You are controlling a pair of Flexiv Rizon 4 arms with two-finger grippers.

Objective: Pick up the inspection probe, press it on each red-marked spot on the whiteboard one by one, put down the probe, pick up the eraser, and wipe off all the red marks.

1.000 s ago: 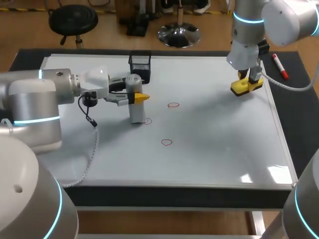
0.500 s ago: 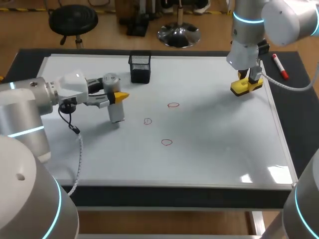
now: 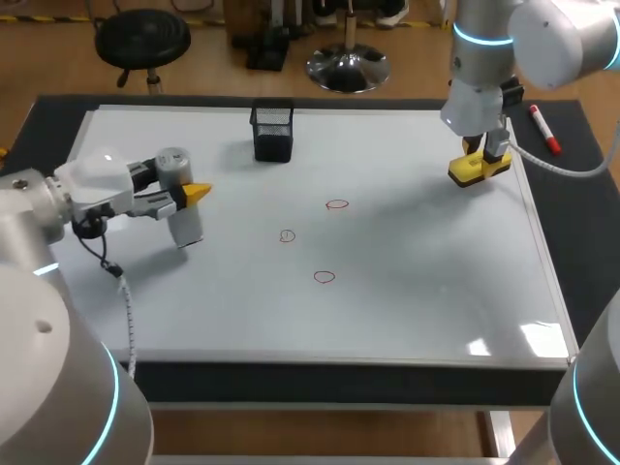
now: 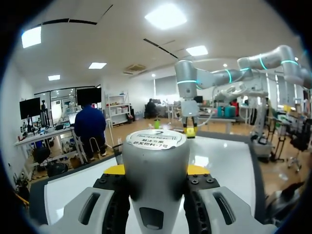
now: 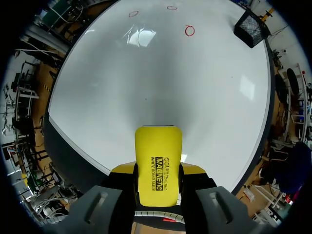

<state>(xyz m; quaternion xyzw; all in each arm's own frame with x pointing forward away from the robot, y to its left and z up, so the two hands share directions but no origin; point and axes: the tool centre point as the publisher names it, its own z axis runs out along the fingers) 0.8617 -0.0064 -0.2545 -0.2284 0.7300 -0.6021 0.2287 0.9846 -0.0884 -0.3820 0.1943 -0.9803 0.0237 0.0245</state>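
Left gripper (image 3: 184,197) clamps probe (image 3: 186,228) upright, left of the 3 marks (image 3: 324,277). Right gripper (image 3: 481,155) grips eraser (image 3: 475,171); marks lie to its left, mid-board.

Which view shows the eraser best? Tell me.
Right wrist view: the eraser fills the foreground, clamped between the jaws. The head view shows it small at the whiteboard's far right; the left wrist view, only a distant yellow speck.
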